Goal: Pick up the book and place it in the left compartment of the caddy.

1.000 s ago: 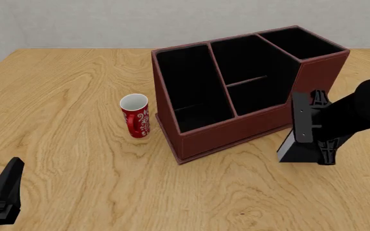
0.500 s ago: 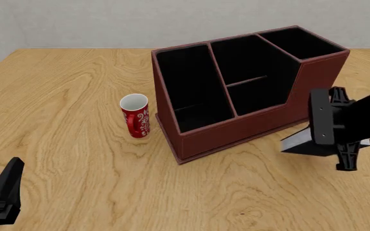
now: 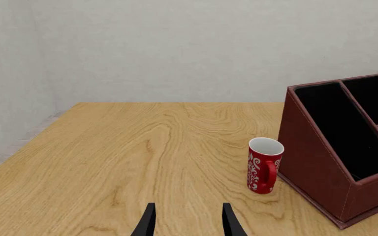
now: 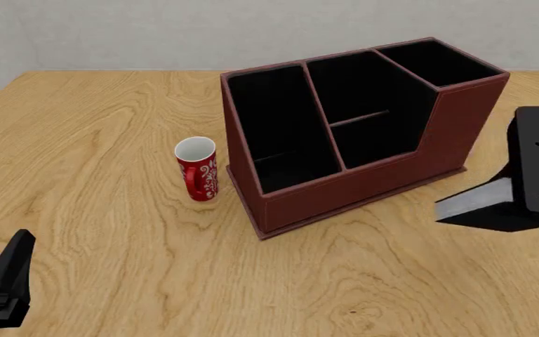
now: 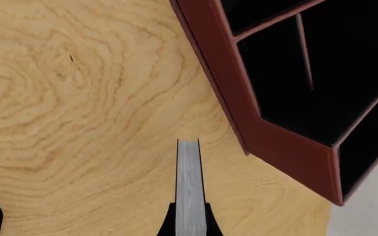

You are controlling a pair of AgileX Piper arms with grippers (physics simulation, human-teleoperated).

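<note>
The book (image 4: 483,202), black with a white page edge, hangs tilted in the air to the right of the caddy (image 4: 344,193), clear of the table. My right gripper (image 4: 535,175) is shut on it at the right edge of the front view. In the right wrist view the page edge (image 5: 188,182) runs out from between my right gripper's (image 5: 189,219) fingers, beside the caddy's corner (image 5: 287,147). The long left compartment (image 4: 274,126) holds nothing. My left gripper (image 4: 3,281) is open and empty low at the near left, its fingers (image 3: 148,222) apart.
A red mug (image 4: 197,168) with a white pattern stands just left of the caddy, also in the left wrist view (image 3: 265,164). The caddy's middle divided sections (image 4: 368,105) and right end section (image 4: 434,63) hold nothing. A grey wall lies behind the table.
My right gripper has carried the book up and to the right, away from the caddy's right front corner, and tilted it flatter. The left arm has not moved.
</note>
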